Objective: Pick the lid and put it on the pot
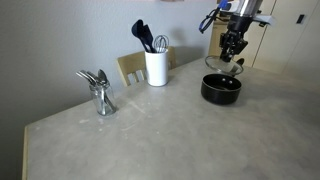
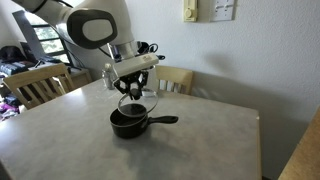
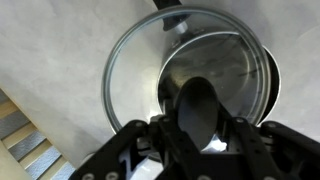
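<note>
- Clear glass with a thin silver rim and a small dark knob: the round flat lid (image 2: 133,104) hangs in the air, not on the table.
- The Robotiq gripper (image 2: 133,90) on the white Panda arm comes down from above. In the wrist view its fingers (image 3: 150,140) are closed in on the dark knob, so I judge it clamped on the lid.
- Just below sits the small, shallow black saucepan, the pot (image 2: 128,124), on the grey stone-look table (image 1: 150,140). There is a gap between lid and pot in both exterior views, so they are apart, not touching.
- Here is what matters: through the glass in the wrist view, the pot's round mouth sits off to one side of the lid's ring, not centred under it. The lid also looks slightly tilted in an exterior view (image 1: 226,66).
- The pot's long black handle (image 2: 165,120) lies flat and sticks out sideways, clear of the descent.
- My read: a small sideways nudge to line up rim with rim, level off, then straight down.
- The white cylindrical utensil holder (image 1: 156,68) and the glass cutlery jar (image 1: 100,95) are well apart from all this.
</note>
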`<act>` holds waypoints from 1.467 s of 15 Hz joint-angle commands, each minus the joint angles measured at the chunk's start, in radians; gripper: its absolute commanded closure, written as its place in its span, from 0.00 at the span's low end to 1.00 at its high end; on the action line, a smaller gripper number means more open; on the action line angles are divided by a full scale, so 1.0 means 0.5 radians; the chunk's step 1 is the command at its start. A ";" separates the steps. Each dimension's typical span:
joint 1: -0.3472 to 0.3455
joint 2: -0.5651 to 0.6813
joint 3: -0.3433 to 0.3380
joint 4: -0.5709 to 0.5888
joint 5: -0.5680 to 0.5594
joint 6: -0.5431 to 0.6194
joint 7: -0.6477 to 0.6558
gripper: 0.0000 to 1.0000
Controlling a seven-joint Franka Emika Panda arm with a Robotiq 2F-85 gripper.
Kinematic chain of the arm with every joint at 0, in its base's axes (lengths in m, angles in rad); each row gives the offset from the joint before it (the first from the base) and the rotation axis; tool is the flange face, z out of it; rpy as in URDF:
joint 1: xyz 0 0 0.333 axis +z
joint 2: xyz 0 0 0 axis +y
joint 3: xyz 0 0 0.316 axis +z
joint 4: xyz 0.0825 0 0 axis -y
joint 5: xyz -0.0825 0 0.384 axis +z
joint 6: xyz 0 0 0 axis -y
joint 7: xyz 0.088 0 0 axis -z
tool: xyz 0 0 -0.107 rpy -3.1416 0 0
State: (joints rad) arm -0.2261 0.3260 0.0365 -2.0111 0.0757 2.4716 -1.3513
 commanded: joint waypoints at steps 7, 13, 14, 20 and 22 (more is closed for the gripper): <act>0.038 0.024 0.008 -0.014 -0.025 -0.094 -0.120 0.85; 0.084 0.131 0.021 0.016 -0.048 -0.107 -0.189 0.85; 0.087 0.147 0.020 0.023 -0.054 -0.098 -0.195 0.85; 0.109 0.171 0.037 0.083 -0.087 -0.110 -0.220 0.85; 0.120 0.183 0.043 0.102 -0.092 -0.120 -0.232 0.85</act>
State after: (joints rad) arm -0.1685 0.4028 0.0500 -1.9937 0.0444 2.4300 -1.4395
